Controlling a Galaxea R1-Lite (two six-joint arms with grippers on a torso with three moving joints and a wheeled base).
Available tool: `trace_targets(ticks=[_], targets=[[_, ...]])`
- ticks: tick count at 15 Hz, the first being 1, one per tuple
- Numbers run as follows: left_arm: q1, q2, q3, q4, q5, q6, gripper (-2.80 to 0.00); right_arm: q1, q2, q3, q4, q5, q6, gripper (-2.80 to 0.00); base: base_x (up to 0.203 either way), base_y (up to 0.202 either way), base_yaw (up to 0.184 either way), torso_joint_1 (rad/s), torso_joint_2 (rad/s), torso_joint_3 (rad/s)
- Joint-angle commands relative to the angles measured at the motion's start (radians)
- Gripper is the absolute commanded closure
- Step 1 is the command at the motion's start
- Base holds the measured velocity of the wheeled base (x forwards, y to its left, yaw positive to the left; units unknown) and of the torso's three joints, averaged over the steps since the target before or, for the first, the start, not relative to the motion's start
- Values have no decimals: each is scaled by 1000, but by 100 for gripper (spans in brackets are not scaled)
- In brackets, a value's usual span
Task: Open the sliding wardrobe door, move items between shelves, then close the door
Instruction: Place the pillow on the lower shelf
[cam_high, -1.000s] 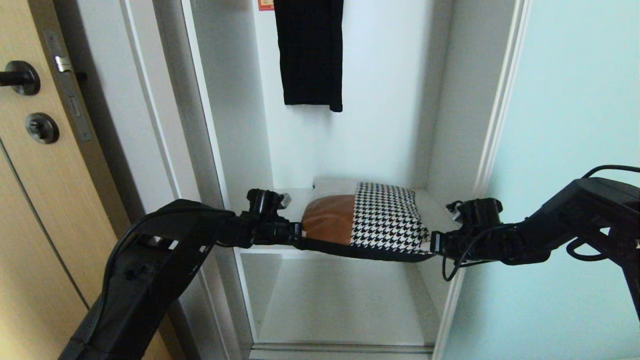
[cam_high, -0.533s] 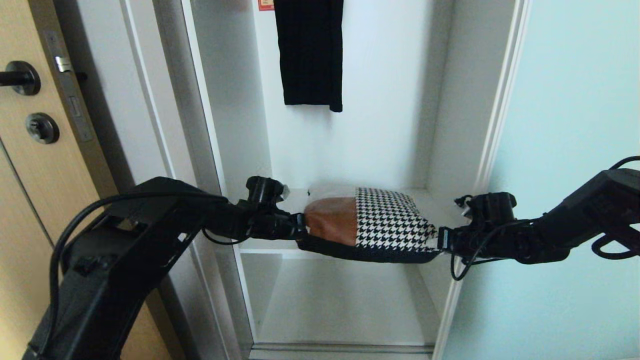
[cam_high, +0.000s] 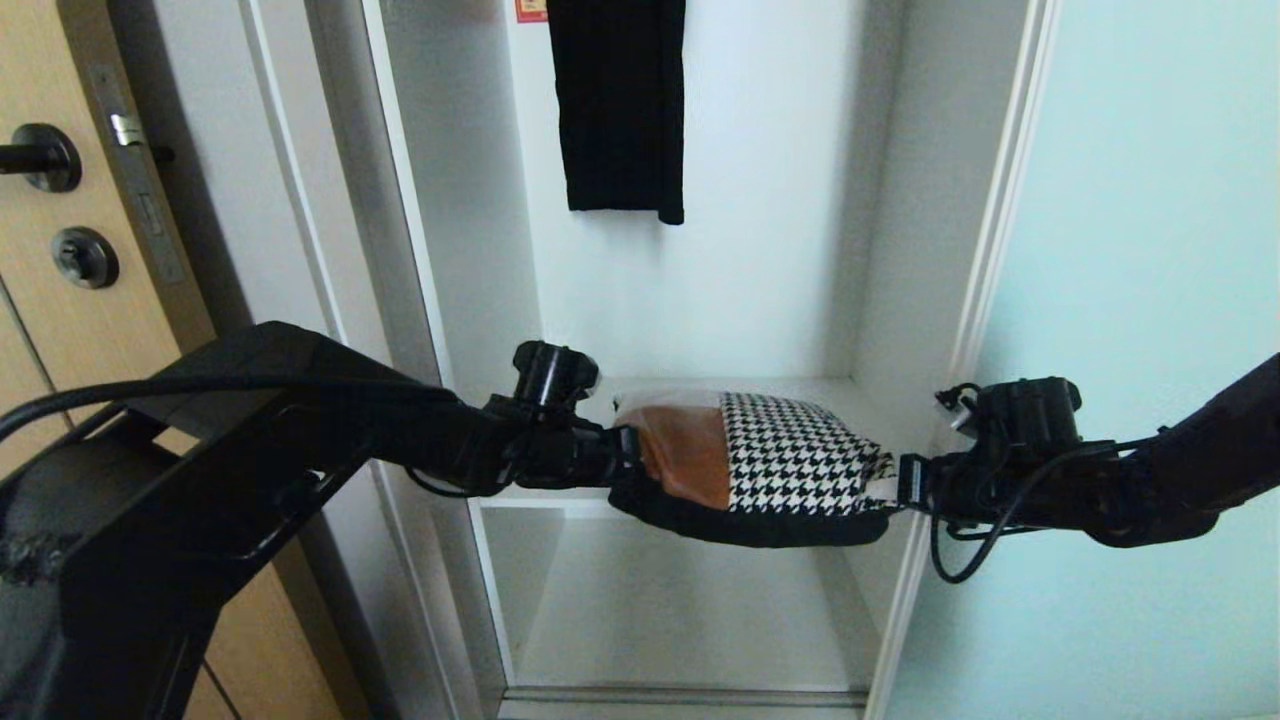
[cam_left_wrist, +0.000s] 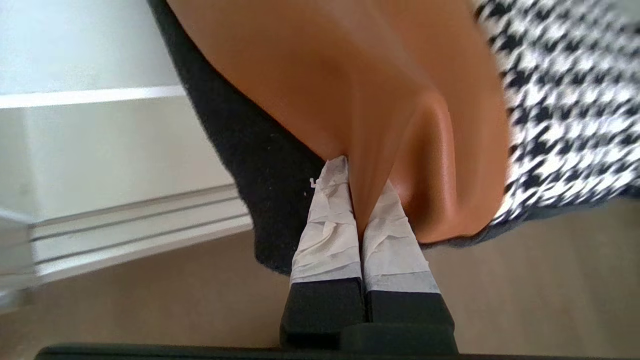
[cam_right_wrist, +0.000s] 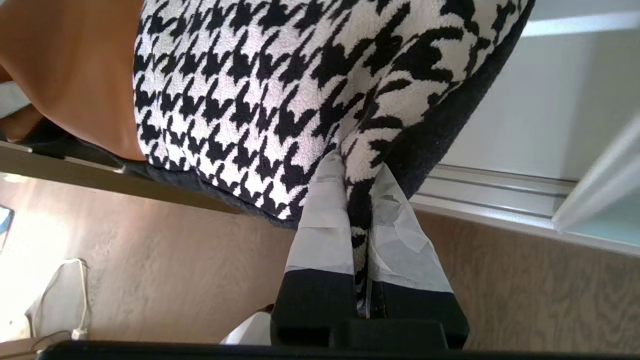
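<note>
Since the earlier frame both arms are lifting the cushion at the upper shelf front edge. Left gripper is pinching the leather end, right gripper the houndstooth end, w/ two grips keeping the soft cushion level, prob. for the lower shelf.

A home bedroom: white built-in wardrobe, hanging black garment, wooden room door, wood-look floor.

Plain smooth white upper shelf board between white side walls, its surface largely hidden by the cushion; white lower shelf board beneath.
</note>
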Motion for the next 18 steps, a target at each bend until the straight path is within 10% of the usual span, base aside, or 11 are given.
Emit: trace_targets(ticks=[1,18], targets=[[-6,-49,47,-28,-1,-14,0,3,-61,50,-7,5,2,0,0,0,0,0,0,0],[-144,-503,444,-84,172,-25,0,69,-541,255,50,31,48,0,0,0,0,0,0,0]])
